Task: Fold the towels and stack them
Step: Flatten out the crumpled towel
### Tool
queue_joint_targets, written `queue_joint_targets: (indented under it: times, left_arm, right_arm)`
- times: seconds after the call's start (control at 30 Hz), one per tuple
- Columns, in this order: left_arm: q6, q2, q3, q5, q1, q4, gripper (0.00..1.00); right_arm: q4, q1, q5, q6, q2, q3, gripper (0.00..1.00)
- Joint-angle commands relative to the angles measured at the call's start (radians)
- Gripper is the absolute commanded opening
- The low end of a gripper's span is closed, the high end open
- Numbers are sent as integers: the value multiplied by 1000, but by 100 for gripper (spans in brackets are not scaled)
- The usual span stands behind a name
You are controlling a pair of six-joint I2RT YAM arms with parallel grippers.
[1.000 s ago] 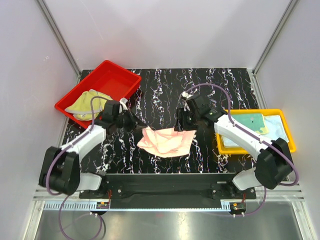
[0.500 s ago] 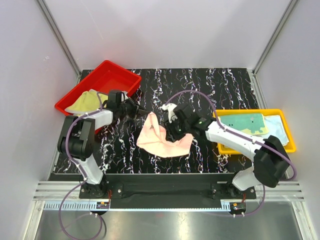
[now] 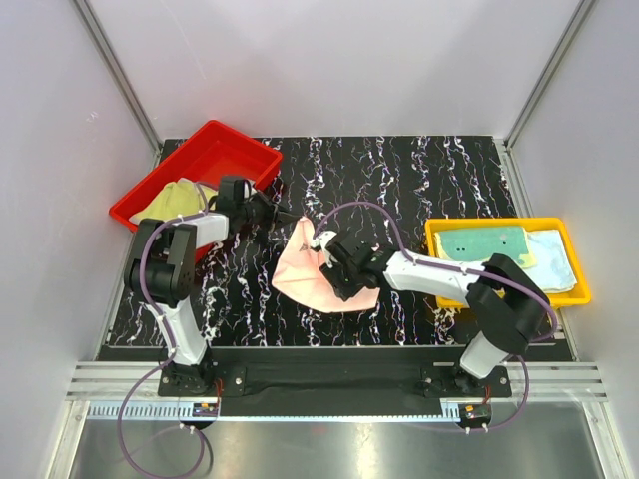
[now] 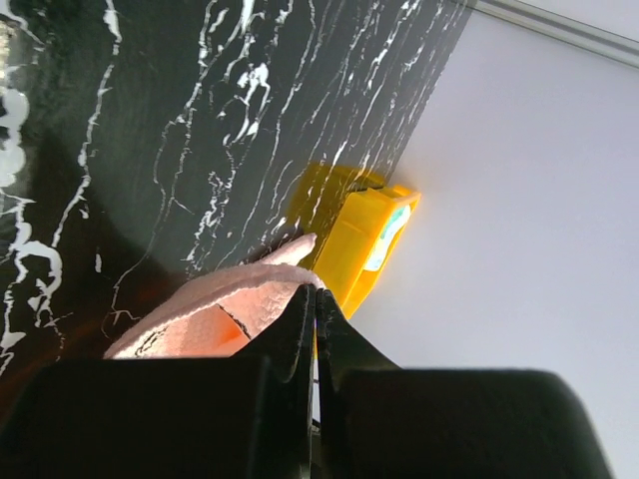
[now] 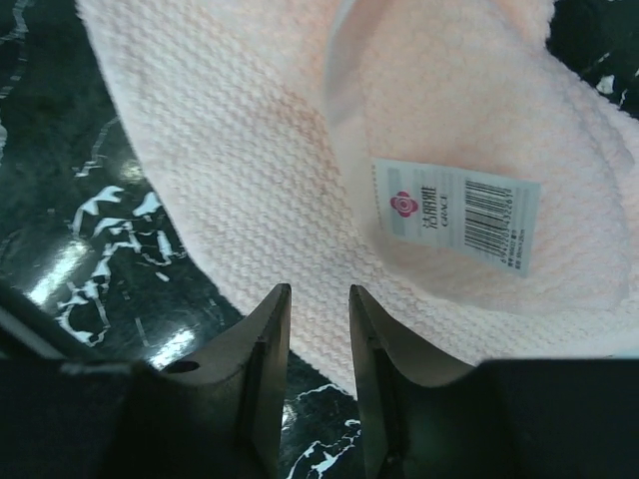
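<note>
White-and-black arms [image 3: 429,271] trail looping purple cables [image 3: 374,207].

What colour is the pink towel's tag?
The tag on the towel is white with a red flower logo and black barcode; best in the right wrist view.

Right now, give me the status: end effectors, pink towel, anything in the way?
Left end effector shut on pink towel corner, lifted. Right end effector slightly open at towel edge. Red tray, yellow tray off to the sides.
</note>
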Motion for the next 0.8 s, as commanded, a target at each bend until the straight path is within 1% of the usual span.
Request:
queue_joint_targets:
  times: [0.0, 0.2, 0.3, 0.53, 0.77]
  left_arm:
    - [-1, 7, 49, -1, 7, 32, 0]
    - [68, 4, 81, -40, 10, -58, 0]
    - [83, 7, 93, -47, 8, -75, 0]
    - [88, 25, 116, -51, 10, -86, 0]
    - [99, 41, 124, -57, 10, -95, 0]
  right_arm:
    - [39, 15, 104, -35, 36, 23, 37]
    - [-20, 21, 214, -41, 109, 80, 38]
    - [-26, 32, 257, -44, 113, 91, 39]
    - [-18, 46, 285, -58, 100, 123, 39]
    - [-24, 48, 306, -64, 159, 166, 39]
